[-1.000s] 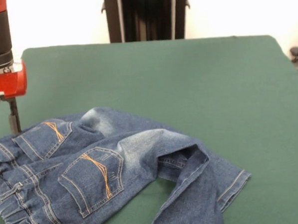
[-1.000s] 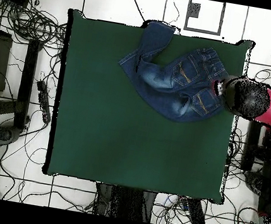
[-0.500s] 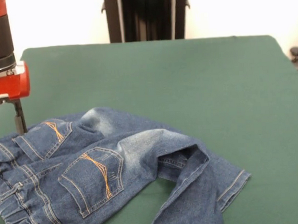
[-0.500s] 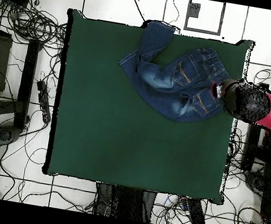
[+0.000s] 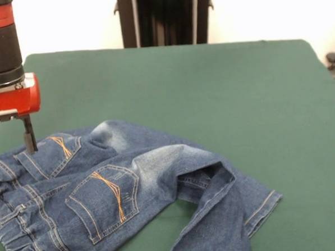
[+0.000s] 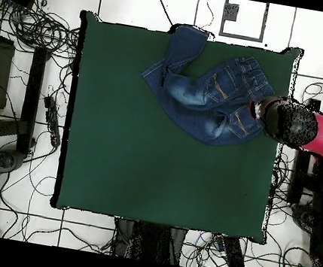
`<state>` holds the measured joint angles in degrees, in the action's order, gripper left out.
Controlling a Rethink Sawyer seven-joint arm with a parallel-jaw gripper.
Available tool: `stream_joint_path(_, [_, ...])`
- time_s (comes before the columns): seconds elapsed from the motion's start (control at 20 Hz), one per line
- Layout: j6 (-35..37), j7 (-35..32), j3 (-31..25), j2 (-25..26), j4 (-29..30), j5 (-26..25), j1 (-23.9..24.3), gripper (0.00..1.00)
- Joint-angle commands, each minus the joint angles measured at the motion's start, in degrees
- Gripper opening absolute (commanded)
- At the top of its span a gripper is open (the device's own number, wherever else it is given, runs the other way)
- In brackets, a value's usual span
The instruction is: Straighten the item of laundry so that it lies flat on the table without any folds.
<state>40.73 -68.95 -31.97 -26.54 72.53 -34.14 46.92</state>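
Observation:
The small blue jeans point(image 5: 120, 184) lie crumpled at the near left of the green table point(image 5: 210, 84), back pockets up. One leg is folded over with its hem point(image 5: 262, 207) pointing right. My gripper point(image 5: 10, 151) hangs under the red and black arm at the left. It is open, with one finger point(image 5: 29, 141) over the upper back pocket and the other at the picture's left edge by the waistband. In the overhead view the jeans point(image 6: 205, 94) lie at the table's point(image 6: 151, 168) top right, and the gripper point(image 6: 263, 115) is at their right end.
The robot's black pedestal point(image 5: 162, 19) stands behind the table's far edge. The jeans lie close to the table's edge in the overhead view, with cables point(image 6: 31, 19) and stands on the tiled floor around the table.
The gripper has moved in from the table's edge over the waistband end of the jeans and dropped a little. The jeans have not moved.

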Motion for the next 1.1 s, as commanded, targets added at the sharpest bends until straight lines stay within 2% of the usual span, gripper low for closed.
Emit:
stream_joint_path(0.05, [2.14, 17.93, -6.05, 4.13, 6.40, -2.96, -0.70, 1.00])
stream_joint_path(0.25, [4.59, 15.90, -2.48, 3.41, 3.74, -6.06, -3.48, 1.00])
stream_joint_path(0.5, [7.49, 15.55, -1.45, 3.32, 2.43, -7.51, -4.38, 1.00])
stream_joint_path(0.8, [7.43, 17.97, -3.81, 3.39, 3.65, -6.83, -2.14, 1.00])
stream_joint_path(1.1, [5.97, 21.43, -4.02, 4.31, 3.37, -8.84, -0.70, 1.00])
